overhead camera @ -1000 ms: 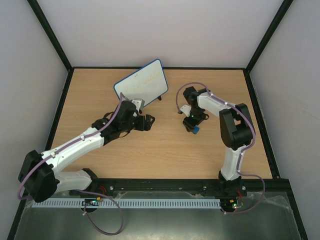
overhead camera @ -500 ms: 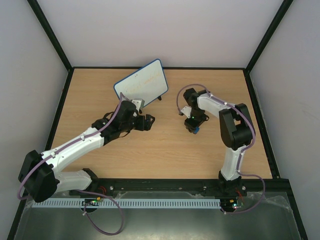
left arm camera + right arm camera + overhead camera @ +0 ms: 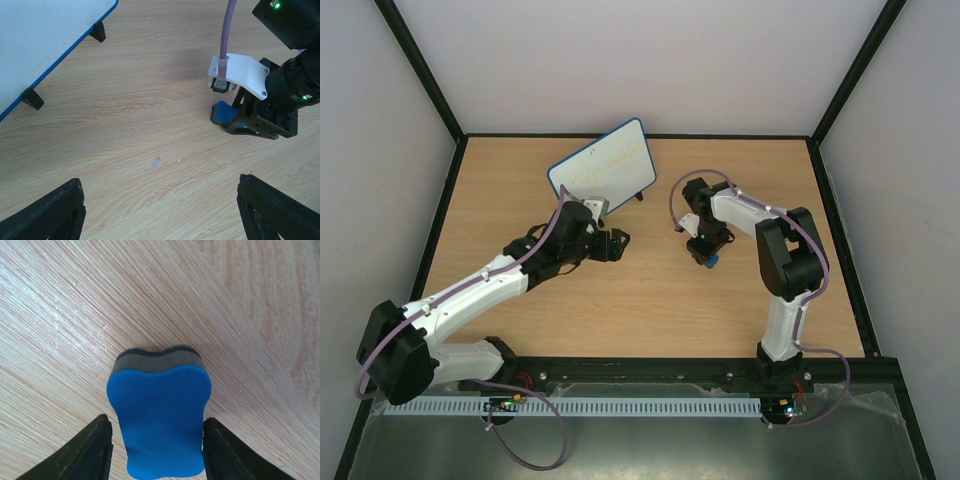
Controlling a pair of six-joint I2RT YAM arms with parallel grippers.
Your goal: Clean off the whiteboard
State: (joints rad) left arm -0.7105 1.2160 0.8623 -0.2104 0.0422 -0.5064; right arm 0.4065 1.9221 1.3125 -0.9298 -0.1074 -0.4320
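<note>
I'm working over a pale wood-grain table [image 3: 620, 310] boxed in by plain white walls [image 3: 640, 60] with black corner posts. A couple of small specks [image 3: 157, 161] mark the wood just ahead of my left claw [image 3: 160, 215], whose jaws are spread wide with nothing between them. My right claw [image 3: 156, 420] is down at the table with a finger close on each side of the blue eraser [image 3: 223, 111]. I can't tell whether they are actually pressing it. The whiteboard [image 3: 602, 170] stands tilted beyond the left claw, and back and to the left of the right one, well apart from it. Its scribbles are too faint to read. My left wrist view cuts off most of the board.
</note>
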